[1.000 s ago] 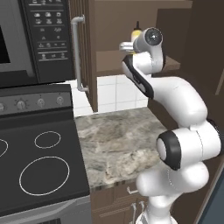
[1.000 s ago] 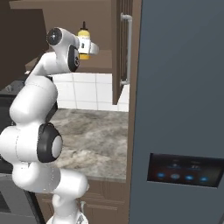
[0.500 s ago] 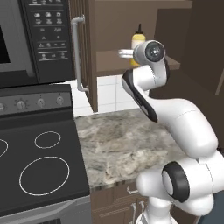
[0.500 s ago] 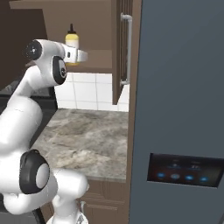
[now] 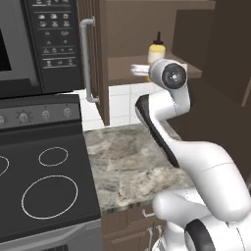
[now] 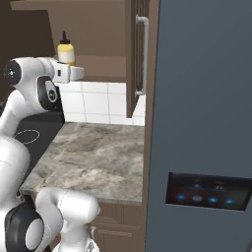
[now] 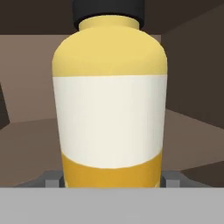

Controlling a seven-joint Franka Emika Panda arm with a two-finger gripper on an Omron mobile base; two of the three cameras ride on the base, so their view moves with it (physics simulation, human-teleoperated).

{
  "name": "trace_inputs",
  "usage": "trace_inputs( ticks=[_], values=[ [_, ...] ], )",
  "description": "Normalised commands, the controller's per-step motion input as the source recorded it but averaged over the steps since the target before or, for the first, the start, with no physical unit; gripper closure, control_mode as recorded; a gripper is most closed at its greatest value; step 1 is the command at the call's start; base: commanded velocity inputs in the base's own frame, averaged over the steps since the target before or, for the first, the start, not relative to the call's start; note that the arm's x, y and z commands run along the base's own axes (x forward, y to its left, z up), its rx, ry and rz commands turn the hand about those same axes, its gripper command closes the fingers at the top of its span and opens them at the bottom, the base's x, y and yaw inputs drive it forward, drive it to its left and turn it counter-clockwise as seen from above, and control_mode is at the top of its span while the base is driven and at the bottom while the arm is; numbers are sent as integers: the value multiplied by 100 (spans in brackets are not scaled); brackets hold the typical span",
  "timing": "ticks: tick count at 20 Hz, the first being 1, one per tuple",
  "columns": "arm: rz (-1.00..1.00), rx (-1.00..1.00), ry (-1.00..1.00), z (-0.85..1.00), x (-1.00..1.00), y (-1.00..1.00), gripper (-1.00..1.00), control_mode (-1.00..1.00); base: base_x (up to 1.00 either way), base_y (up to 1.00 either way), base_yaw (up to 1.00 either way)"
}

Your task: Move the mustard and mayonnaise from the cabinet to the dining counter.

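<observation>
since a second ago the arm has swung its upper joints around and drawn the hand back out of the open cabinet (image 5: 147,29), so the gripper (image 6: 74,73) now sits level with the shelf, around the mustard (image 5: 156,50). mustard is held upright in the gripper, moved along with the hand, its dark nozzle pointing up. from the hand view the mustard (image 7: 110,100) looms very close and centred, yellow body with a broad white label band, black cap at the top edge, and a grey finger (image 7: 50,180) shows low on each side of its base. the jaws stand wide apart on either side of the bottle, holding it. below the cabinet lies a marble worktop (image 5: 132,157) with white tiles behind it, a black stove (image 5: 44,186) to its left, and a grey fridge (image 6: 202,123) to its right.
</observation>
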Motion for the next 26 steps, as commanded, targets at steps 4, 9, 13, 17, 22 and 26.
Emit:
trace_inputs(
  ticks=[4,9,13,17,22,26],
  values=[
    [-1,0,0,4,-68,14,100,-100,0,0,0],
    [0,0,0,5,-66,9,100,-100,0,0,0],
    [-1,0,0,4,-73,4,100,-100,0,0,0],
    [-3,0,0,0,-63,0,100,-100,0,0,0],
    [-2,0,0,0,-14,0,100,100,-1,0,-1],
    [0,0,0,0,0,0,100,100,-13,0,0]
  ],
)
